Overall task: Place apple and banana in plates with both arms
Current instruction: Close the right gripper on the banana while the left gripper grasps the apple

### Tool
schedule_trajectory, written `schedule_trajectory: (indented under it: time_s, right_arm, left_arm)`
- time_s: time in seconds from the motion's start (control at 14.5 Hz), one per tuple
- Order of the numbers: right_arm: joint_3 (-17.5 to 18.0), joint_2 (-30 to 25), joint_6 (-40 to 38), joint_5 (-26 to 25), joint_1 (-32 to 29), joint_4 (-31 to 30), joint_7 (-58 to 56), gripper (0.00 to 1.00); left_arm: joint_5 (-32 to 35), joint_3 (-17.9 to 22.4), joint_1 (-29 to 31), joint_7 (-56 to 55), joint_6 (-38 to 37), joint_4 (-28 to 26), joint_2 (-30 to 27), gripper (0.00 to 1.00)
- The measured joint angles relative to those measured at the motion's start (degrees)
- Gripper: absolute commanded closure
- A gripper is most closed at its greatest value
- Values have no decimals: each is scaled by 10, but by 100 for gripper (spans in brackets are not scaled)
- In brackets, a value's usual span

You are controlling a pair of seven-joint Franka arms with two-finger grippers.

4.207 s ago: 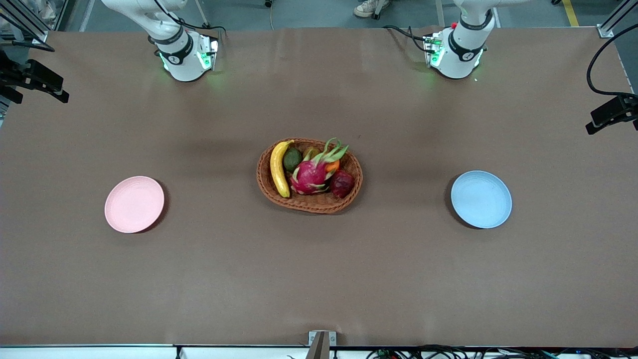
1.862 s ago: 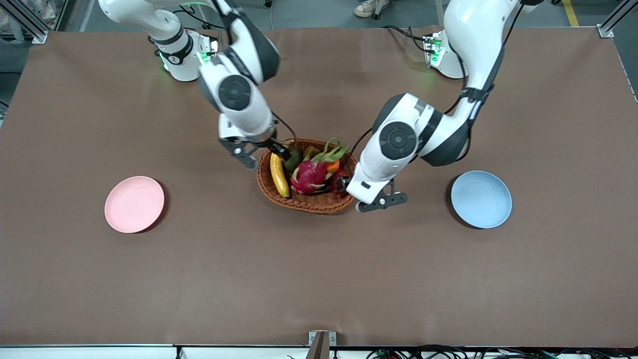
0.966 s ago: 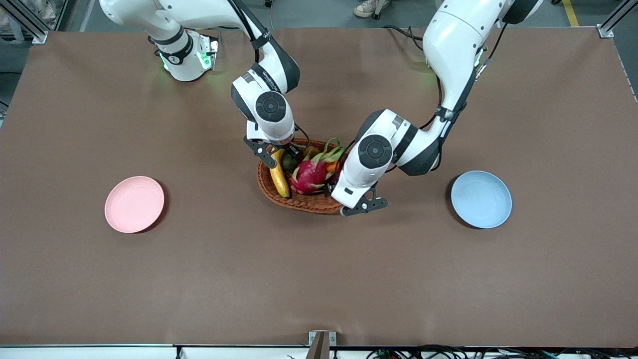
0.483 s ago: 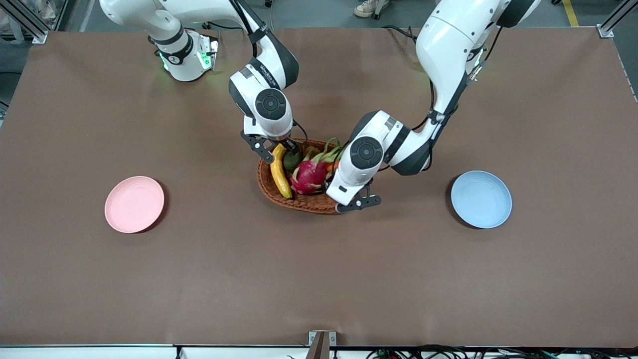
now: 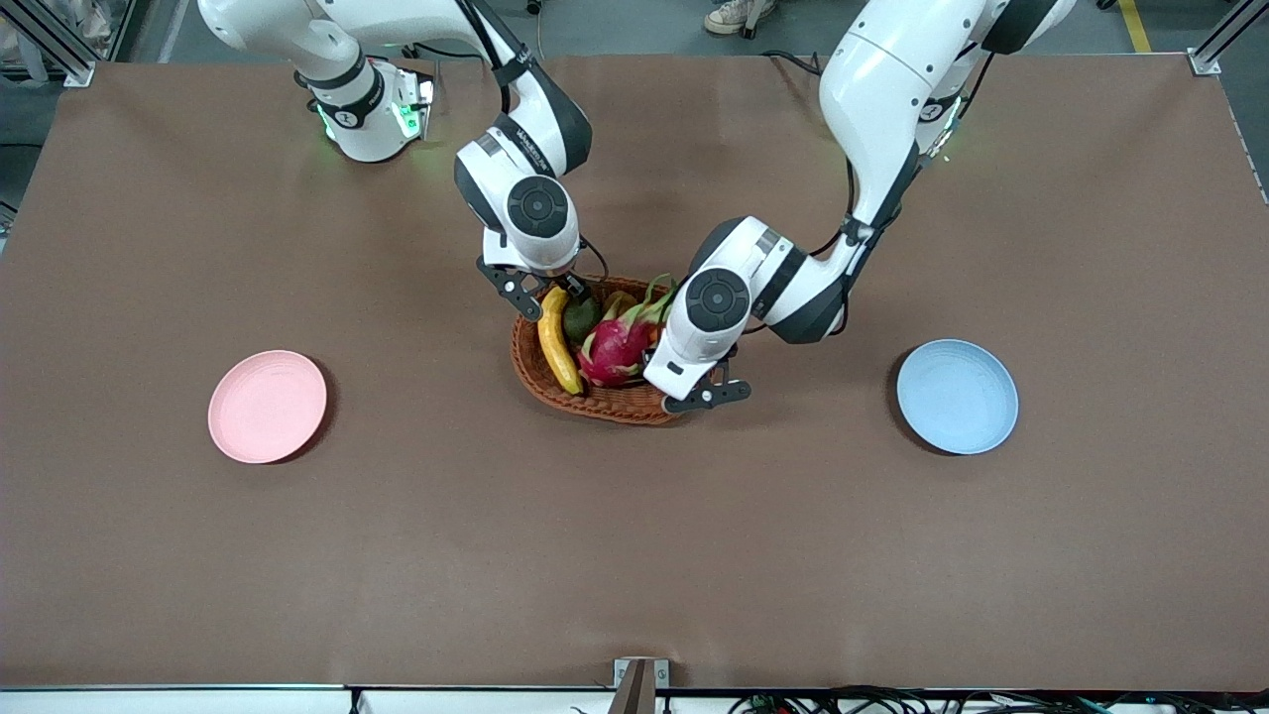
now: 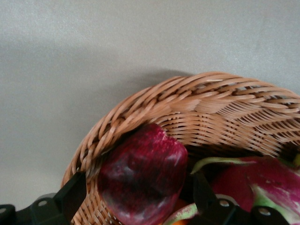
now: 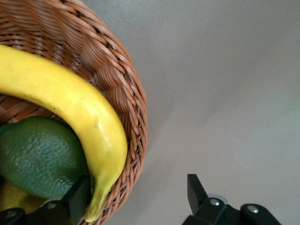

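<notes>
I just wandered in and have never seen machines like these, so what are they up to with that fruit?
Two white robot arms are reaching into a brown woven wicker basket of fruit at mid-table. The left claw stands open around the small dark red apple. The right claw is open astride the basket's rim, at one tip of the long yellow banana. Nothing is lifted yet. The pale pink plate and the light blue plate, one toward each end of the table, hold no fruit.
</notes>
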Motion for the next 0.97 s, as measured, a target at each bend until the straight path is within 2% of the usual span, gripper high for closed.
schedule_trajectory:
  time_s: [0.28, 0.48, 0.62, 0.76, 0.83, 0.97]
  right_arm:
    - [0, 0, 16, 0, 6, -1, 0, 23]
    - [0, 0, 20, 0, 6, -1, 0, 35]
    - [0, 0, 22, 0, 6, -1, 0, 38]
    - [0, 1, 32, 0, 6, -4, 0, 47]
    - [0, 2, 38, 0, 6, -6, 0, 57]
    - [0, 3, 44, 0, 7, -7, 0, 80]
  left_arm:
    - [-2, 0, -7, -4, 0, -2, 0, 0]
    - [-2, 0, -7, -4, 5, -4, 2, 0]
    - [-2, 1, -7, -4, 18, -6, 6, 0]
    - [-2, 1, -7, -4, 34, -7, 12, 0]
    - [-2, 1, -8, -4, 39, -7, 15, 2]
    - [-2, 1, -9, -4, 43, -7, 17, 25]
